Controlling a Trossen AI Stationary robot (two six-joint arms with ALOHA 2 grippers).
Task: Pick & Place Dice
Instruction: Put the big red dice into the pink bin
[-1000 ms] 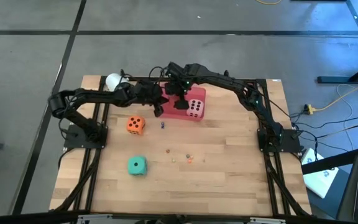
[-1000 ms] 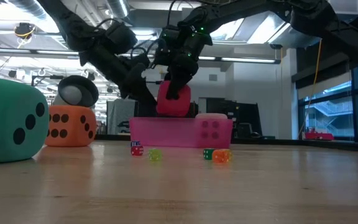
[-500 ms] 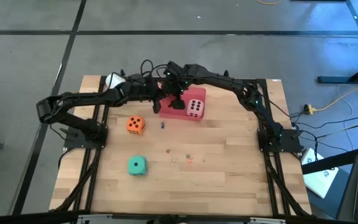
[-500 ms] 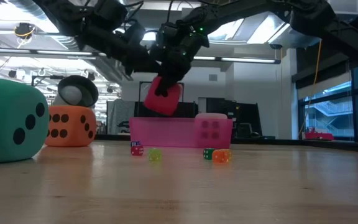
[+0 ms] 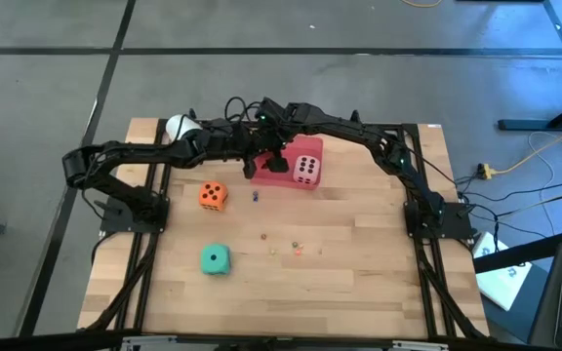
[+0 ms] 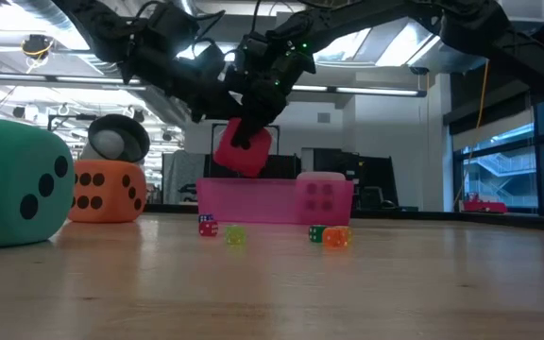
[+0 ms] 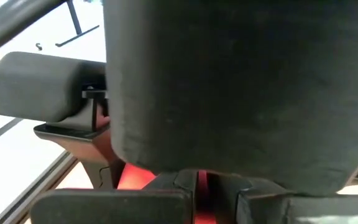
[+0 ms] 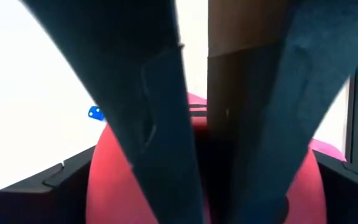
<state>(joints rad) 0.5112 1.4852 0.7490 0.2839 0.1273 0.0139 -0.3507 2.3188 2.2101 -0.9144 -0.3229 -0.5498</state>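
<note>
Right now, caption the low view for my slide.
Red die held aloft above the pink tray; orange die waits nearby.
</note>
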